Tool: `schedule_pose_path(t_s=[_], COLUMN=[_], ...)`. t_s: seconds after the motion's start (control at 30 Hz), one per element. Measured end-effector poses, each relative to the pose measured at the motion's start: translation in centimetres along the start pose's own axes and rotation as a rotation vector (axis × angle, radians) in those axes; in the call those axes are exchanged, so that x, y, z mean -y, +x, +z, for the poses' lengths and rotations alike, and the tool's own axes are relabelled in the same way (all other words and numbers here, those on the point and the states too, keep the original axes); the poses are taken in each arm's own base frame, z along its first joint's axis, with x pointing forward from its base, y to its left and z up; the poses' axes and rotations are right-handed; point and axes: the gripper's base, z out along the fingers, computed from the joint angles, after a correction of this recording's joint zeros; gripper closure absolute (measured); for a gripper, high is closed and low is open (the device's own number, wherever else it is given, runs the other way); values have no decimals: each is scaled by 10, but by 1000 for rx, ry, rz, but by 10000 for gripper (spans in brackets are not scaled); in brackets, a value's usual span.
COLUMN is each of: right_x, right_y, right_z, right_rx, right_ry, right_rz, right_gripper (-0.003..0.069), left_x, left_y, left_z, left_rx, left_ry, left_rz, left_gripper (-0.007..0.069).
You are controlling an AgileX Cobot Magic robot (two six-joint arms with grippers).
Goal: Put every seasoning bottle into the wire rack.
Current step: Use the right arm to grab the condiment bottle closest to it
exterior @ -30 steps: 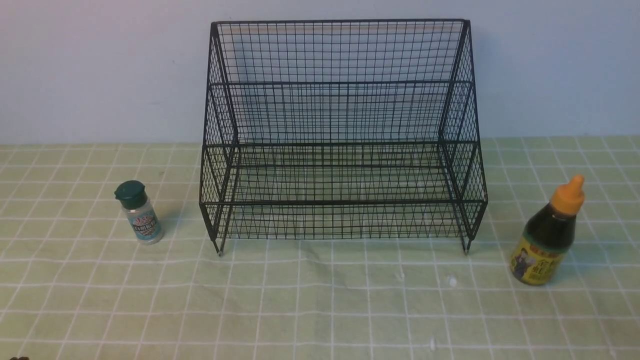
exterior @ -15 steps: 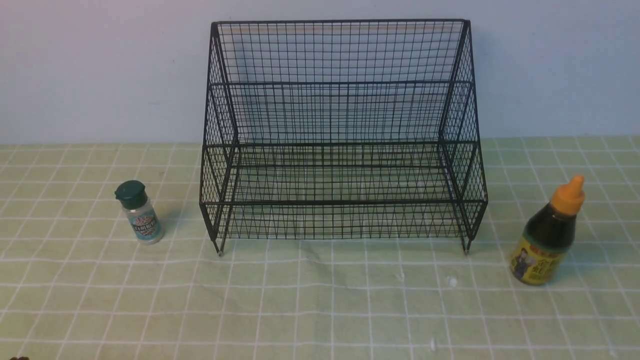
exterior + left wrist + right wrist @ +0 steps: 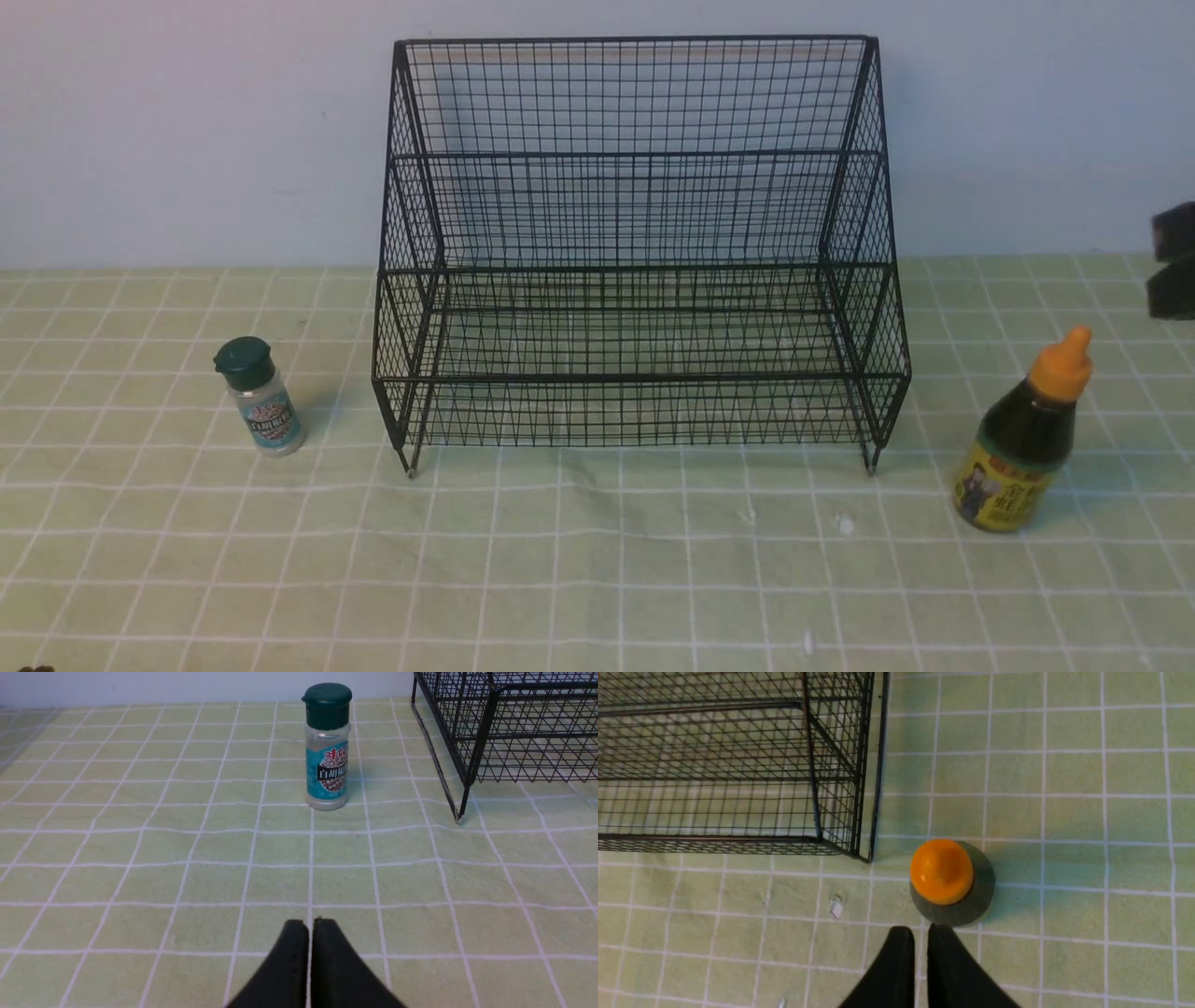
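Observation:
A small clear shaker (image 3: 261,401) with a dark green cap and teal label stands upright left of the black wire rack (image 3: 635,271). My left gripper (image 3: 309,921) is shut and empty, low over the cloth, well short of the shaker (image 3: 327,751). A taller dark-sauce bottle (image 3: 1022,448) with an orange nozzle cap stands right of the rack. My right gripper (image 3: 921,928) hangs above it, looking down on the orange cap (image 3: 942,871). Its fingertips are parted by a narrow gap and hold nothing. Both tiers of the rack are bare.
A green checked cloth (image 3: 597,560) covers the table, with a pale wall close behind the rack. A dark part of my right arm (image 3: 1174,266) shows at the right edge. Small white specks (image 3: 836,906) lie near the rack's front right leg (image 3: 868,858).
A dark part of my right arm has come into the front view at the right edge, above the sauce bottle. Both bottles and the rack stand as before.

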Motion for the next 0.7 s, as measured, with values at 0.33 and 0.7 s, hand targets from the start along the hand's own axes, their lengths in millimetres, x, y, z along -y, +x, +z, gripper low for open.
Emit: schedule_pose_path(t_s=[0.33, 0.7], right_x=[5, 1], right_y=[-21, -24], right_z=[20, 46], right_rx=[-78, -128], right_ry=[20, 43], right_rz=[-3, -77], right_gripper=[527, 139], left_x=[0, 0], left_y=[0, 0], left_z=[0, 0], left_rx=[0, 0], left_ry=[0, 0], left_rz=[0, 0], left_gripper=[631, 631])
